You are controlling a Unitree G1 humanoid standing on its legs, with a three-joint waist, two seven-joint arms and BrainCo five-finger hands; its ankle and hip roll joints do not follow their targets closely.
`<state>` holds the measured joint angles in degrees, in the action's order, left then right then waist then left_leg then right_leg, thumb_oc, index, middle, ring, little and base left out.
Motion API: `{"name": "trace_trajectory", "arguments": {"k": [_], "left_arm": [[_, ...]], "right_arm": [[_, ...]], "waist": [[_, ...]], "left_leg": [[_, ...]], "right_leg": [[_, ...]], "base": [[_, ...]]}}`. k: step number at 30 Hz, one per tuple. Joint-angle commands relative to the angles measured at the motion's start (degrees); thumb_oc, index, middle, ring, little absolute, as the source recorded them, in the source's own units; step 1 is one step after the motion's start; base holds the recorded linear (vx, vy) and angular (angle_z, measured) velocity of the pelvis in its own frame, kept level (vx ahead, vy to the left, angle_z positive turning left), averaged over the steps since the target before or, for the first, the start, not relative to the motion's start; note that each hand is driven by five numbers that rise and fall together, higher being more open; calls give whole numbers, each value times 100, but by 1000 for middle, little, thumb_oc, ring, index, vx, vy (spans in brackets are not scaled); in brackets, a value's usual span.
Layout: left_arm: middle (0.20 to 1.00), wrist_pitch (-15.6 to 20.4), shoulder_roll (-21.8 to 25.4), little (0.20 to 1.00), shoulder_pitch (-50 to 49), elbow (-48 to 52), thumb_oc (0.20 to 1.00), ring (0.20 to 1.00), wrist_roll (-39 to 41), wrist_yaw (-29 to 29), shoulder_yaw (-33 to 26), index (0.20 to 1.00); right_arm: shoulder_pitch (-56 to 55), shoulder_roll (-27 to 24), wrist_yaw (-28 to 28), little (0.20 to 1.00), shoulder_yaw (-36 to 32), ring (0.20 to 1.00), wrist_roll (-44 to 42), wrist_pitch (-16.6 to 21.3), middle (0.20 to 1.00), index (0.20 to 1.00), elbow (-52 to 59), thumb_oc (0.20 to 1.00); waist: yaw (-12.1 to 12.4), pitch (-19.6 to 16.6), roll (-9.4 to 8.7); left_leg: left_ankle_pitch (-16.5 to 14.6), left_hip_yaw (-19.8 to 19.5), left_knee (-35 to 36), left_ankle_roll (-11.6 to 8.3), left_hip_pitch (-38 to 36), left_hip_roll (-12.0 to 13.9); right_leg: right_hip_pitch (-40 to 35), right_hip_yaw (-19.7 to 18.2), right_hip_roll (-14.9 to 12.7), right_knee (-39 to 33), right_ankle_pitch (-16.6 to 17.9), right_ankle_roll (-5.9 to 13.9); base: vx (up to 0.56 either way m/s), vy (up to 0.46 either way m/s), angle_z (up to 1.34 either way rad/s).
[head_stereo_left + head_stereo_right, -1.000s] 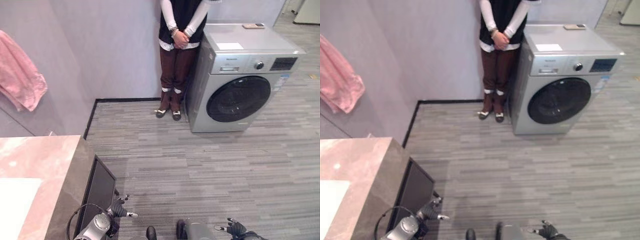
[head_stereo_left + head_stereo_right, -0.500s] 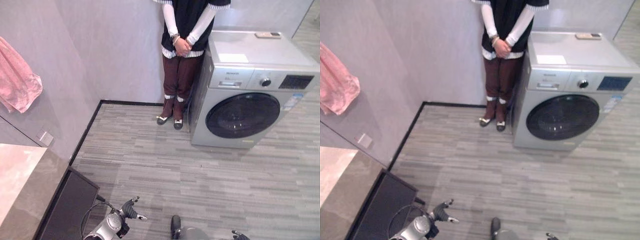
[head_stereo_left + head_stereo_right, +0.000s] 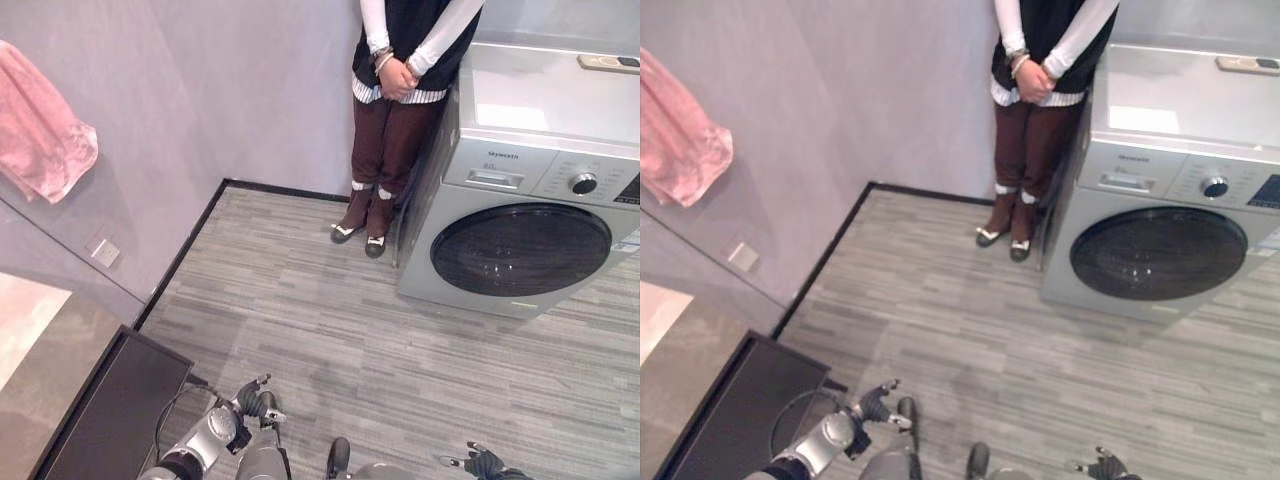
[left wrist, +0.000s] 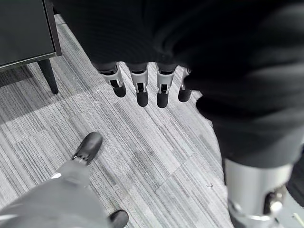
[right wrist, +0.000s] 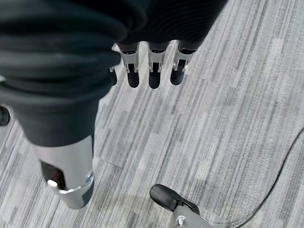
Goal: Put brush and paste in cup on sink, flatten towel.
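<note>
Overhead, a pink towel hangs bunched on the wall above the desk. Both the left hand and right hand hang over the floor, fingers relaxed, empty.

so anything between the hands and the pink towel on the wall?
Nothing visible blocks it, but the towel hangs high on the wall, far from both hands. The left hand and right hand hang low over bare floor, fingers relaxed, holding nothing. The dark cabinet and counter sit below the towel.
</note>
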<state>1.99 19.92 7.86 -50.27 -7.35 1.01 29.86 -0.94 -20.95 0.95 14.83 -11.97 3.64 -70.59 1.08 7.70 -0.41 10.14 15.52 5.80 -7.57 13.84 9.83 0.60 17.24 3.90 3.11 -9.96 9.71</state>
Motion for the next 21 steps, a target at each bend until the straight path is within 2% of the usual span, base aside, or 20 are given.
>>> {"name": "trace_trajectory", "arguments": {"k": [1, 3, 4, 5, 6, 7, 9, 10, 11, 14, 15, 17, 18, 19, 21], "left_arm": [[1000, 92, 91, 1000, 222, 227, 1000, 1000, -40, -16, -143, 1000], [1000, 96, 140, 1000, 166, 291, 1000, 1000, -17, 4, -156, 1000], [1000, 99, 191, 1000, 118, 387, 1000, 1000, 48, 18, -191, 1000], [1000, 105, 338, 1000, 31, 764, 1000, 1000, 149, 79, -265, 1000], [1000, 112, 411, 1000, -44, 1001, 1000, 1000, 191, 142, -286, 1000], [1000, 106, 418, 1000, -50, 1013, 1000, 1000, 192, 146, -290, 1000], [1000, 109, 595, 1000, -287, 1557, 1000, 1000, 354, 233, -466, 1000], [1000, 95, 668, 1000, -387, 1704, 1000, 1000, 407, 294, -512, 1000], [1000, 54, 820, 1000, -589, 1854, 1000, 1000, 481, 326, -695, 1000], [1000, 6, 849, 1000, -649, 1785, 1000, 1000, 459, 325, -763, 1000], [1000, 8, 874, 1000, -686, 1725, 1000, 1000, 442, 298, -810, 1000], [1000, -4, 907, 1000, -720, 1619, 1000, 1000, 466, 241, -891, 1000], [1000, 4, 894, 1000, -712, 1426, 1000, 1000, 456, 206, -928, 1000], [1000, 10, 887, 1000, -712, 1418, 1000, 1000, 456, 203, -928, 1000], [1000, 14, 862, 1000, -680, 1257, 1000, 1000, 450, 175, -909, 1000]], "right_arm": [[-211, -239, 68, 1000, -79, 1000, 185, 30, 1000, 1000, 228, 1000], [-220, -156, 94, 1000, -101, 1000, 220, 21, 1000, 1000, 199, 1000], [-224, -106, 118, 1000, -126, 1000, 219, 14, 1000, 1000, 236, 1000], [-261, -47, 158, 1000, -171, 1000, 224, 2, 1000, 1000, 281, 1000], [-275, -19, 168, 1000, -173, 1000, 261, -2, 1000, 1000, 321, 1000], [-275, -17, 168, 1000, -170, 1000, 262, -3, 1000, 1000, 323, 1000], [-321, 6, 210, 1000, -200, 1000, 288, -18, 1000, 1000, 421, 1000], [-308, 21, 221, 1000, -173, 1000, 310, -29, 1000, 1000, 489, 1000], [-242, 36, 259, 1000, -85, 1000, 379, -46, 1000, 1000, 638, 1000], [-139, 51, 298, 1000, 34, 1000, 396, -71, 1000, 1000, 796, 1000], [-85, 46, 318, 1000, 109, 1000, 385, -61, 1000, 1000, 902, 1000], [-43, 30, 388, 1000, 200, 1000, 298, -36, 1000, 1000, 1186, 1000], [-49, 24, 454, 1000, 283, 1000, 261, -17, 1000, 1000, 1272, 1000], [-54, 17, 455, 1000, 285, 1000, 260, -20, 1000, 1000, 1277, 1000], [-43, 2, 468, 1000, 347, 1000, 246, 5, 1000, 1000, 1299, 1000]], "waist": [[80, -50, 51], [118, -117, 23], [128, -136, -51], [154, -165, -156], [175, -207, -175], [183, -221, -171], [223, -240, -210], [240, -249, -202], [305, -256, -187], [344, -258, -159], [337, -259, -166], [272, -232, -182], [238, -231, -122], [223, -230, -121], [123, -141, 1]], "left_leg": [[336, -22, -312, 149, 32, 26], [190, -54, -579, 256, 108, -97], [13, -29, -813, 338, 169, -217], [-308, 65, -1172, 493, 232, -451], [-432, 71, -1221, 559, 233, -556], [-420, 80, -1217, 564, 249, -544], [-635, 60, -1275, 713, 221, -822], [-700, 49, -1245, 772, 180, -905], [-817, 17, -1177, 881, 95, -1073], [-889, -5, -1128, 974, 23, -1167], [-952, -66, -1116, 1006, -18, -1227], [-1007, -249, -1002, 1073, -206, -1339], [-974, -365, -853, 1074, -346, -1324], [-976, -379, -839, 1070, -357, -1331], [-954, -586, -709, 1051, -607, -1243]], "right_leg": [[-687, -703, -937, -86, 496, -355], [-735, -803, -1104, 64, 532, -310], [-720, -851, -1242, 155, 612, -246], [-714, -881, -1515, 324, 891, -116], [-683, -919, -1625, 384, 1056, -67], [-663, -930, -1615, 372, 1076, -68], [-594, -965, -1850, 619, 1651, 0], [-531, -970, -1904, 703, 1798, 6], [-377, -968, -1983, 946, 2147, 25], [-254, -894, -1948, 1162, 2250, 20], [-226, -1055, -1783, 1202, 2214, -6], [3, -1441, -1340, 1357, 1881, -108], [274, -1558, -1000, 1304, 1549, -219], [282, -1546, -1006, 1342, 1518, -224], [802, -1604, -593, 1410, 1031, -325]], "base": [[372, 261, -16], [335, 278, -35], [389, 400, -56], [368, 414, -40], [270, 320, -26], [186, 240, -19], [208, 285, -14], [273, 410, 2], [180, 294, 26], [150, 237, 38], [203, 220, 23], [243, 193, 30], [198, 140, 54], [202, 117, 89], [172, 63, 69]]}}
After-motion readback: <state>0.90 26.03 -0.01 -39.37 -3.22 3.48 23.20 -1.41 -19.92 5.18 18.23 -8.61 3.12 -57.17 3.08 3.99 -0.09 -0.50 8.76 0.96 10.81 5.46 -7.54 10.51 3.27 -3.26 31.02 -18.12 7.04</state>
